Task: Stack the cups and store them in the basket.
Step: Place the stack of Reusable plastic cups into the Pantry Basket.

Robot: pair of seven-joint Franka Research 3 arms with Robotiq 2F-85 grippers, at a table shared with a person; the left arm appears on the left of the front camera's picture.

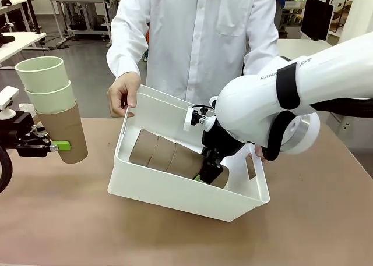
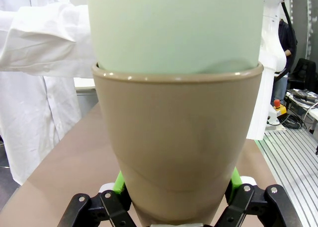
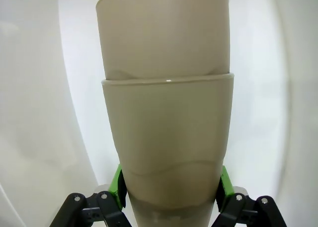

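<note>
Two mint green cups. Four tan-brown cups: one beneath the mint green pair, three nested in a row. Six cups altogether. One white basket. One person, with one hand plainly seen.

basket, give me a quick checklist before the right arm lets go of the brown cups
1. Brown cups inside the basket, lying on their side: ok
2. Right gripper shut on the brown cups: ok
3. Brown cups fully resting on the basket floor: cannot tell
4. Person's hand holding the tilted basket's rim: ok
5. Left gripper shut on the green-and-brown stack, clear of the basket: ok
</note>
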